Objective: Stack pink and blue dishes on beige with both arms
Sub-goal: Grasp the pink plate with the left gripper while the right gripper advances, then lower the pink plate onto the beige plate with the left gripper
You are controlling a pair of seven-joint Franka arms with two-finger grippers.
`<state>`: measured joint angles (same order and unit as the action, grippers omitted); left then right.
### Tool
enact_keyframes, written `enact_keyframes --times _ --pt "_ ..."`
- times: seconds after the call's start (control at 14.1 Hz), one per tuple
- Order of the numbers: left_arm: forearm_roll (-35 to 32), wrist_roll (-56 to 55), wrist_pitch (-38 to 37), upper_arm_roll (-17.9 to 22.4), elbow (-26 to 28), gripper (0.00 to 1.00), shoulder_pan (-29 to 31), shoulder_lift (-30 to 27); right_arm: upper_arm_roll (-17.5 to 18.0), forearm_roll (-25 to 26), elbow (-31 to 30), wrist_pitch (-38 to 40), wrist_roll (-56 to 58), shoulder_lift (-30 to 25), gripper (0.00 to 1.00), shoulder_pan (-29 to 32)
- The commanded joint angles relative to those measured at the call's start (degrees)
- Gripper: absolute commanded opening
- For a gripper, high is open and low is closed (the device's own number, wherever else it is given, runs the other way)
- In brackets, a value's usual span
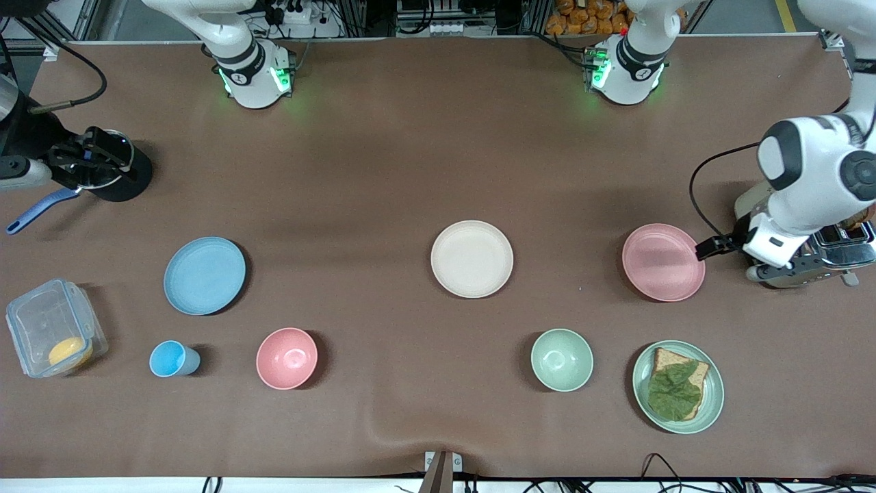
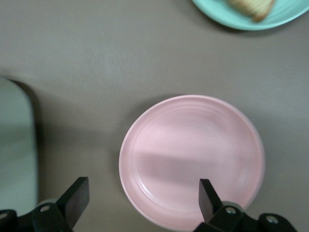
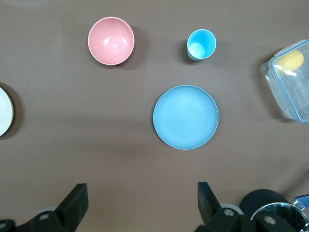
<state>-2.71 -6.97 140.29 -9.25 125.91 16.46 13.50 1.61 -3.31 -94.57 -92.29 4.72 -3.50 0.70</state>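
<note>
The cream-beige plate [image 1: 472, 259] lies bare at mid-table. The pale pink plate [image 1: 663, 262] [image 2: 193, 159] lies beside it toward the left arm's end. The light blue plate [image 1: 204, 275] [image 3: 186, 117] lies toward the right arm's end. My left gripper [image 1: 712, 248] [image 2: 144, 181] is open and hangs low at the pink plate's rim; one finger is over the plate and the other over bare table. My right gripper [image 3: 142, 186] is open and holds nothing. It hangs high over the table with the blue plate below it, and I can see it at the left edge of the front view.
A toaster [image 1: 845, 250] stands under the left arm. Nearest the front camera stand a green plate with toast and a leaf [image 1: 677, 387], a green bowl [image 1: 562, 359], a pink bowl [image 1: 287, 358], a blue cup [image 1: 171, 359] and a clear container [image 1: 55, 335]. A black pot [image 1: 113, 171] stands at the right arm's end.
</note>
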Motion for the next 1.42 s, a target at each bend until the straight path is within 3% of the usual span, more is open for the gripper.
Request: enact_keyframes --times 0.0,0.28,0.43,0.57,0.71,0.78,1.07,1.21,1.35 --pt "0.9 0.4 8.4 -0.1 2.2 1.00 2.2 5.5 0.4 -0.6 -1.1 -0.3 -0.1 -0.8 1.00 0.8" --pt "0.6 0.6 9.4 -0.1 2.1 1.00 3.7 7.7 0.4 -0.6 -1.1 -0.3 0.0 -0.7 1.00 0.8" --pt "0.6 1.0 9.5 -0.2 1.7 0.89 5.2 8.8 0.4 -0.6 -1.7 -0.6 0.0 -0.6 1.00 0.9" --pt "0.6 1.0 9.5 -0.2 1.4 0.56 5.2 9.4 0.4 -0.4 -2.1 -0.9 0.0 0.3 1.00 1.7" --pt "0.6 1.1 9.5 -0.2 1.4 0.11 5.2 9.7 0.4 -0.1 -1.9 -1.7 0.2 2.8 1.00 2.6" --pt "0.6 1.2 9.5 -0.2 1.4 0.00 5.2 10.0 0.3 1.0 -1.9 -1.8 0.2 4.3 1.00 2.7" --pt "0.1 5.5 8.9 -0.2 0.0 0.00 5.0 9.2 0.4 2.4 -2.0 -5.3 0.7 9.5 1.00 5.6" --pt "0.2 10.0 5.5 -1.1 -0.4 0.00 6.1 5.7 0.4 2.4 -2.0 -6.7 0.7 10.7 1.00 5.9" --pt "0.6 13.6 -0.2 -5.3 -2.8 0.00 6.0 1.7 0.4 2.4 -2.0 -7.5 0.7 11.5 1.00 6.0"
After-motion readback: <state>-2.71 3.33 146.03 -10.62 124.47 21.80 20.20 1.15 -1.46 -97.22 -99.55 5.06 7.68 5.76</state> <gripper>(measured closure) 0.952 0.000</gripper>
